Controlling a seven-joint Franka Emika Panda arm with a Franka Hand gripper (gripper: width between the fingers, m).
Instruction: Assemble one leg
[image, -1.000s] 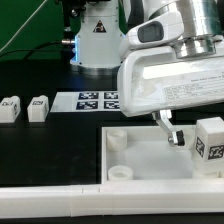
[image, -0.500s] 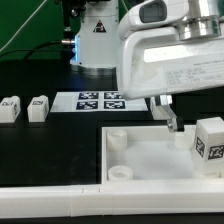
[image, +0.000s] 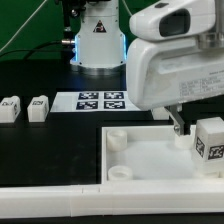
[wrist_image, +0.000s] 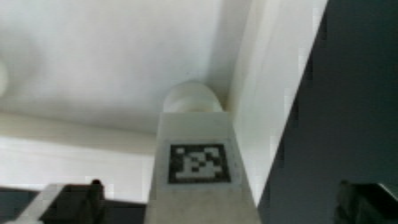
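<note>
Step in hand: lining up on the leg (image: 210, 140), a pre-grasp by my read. Claw (wrist_image: 217, 205) is released, fingers (wrist_image: 71, 203) spread wide with the leg between them in the wrist view, no contact seen. Leg stands upright on the white tray (image: 150, 165) toward the exterior view's right. Small white block, black-and-white tag on its face, rounded end. Next: centre on it, clench squarely, don't tip it

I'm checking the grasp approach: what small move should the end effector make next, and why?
Probably ease the end effector toward the leg until its fingers straddle it. The wrist view shows the leg lined up between the open fingers. The exterior view shows a gap between a finger and the leg, which stands on the tray.
</note>
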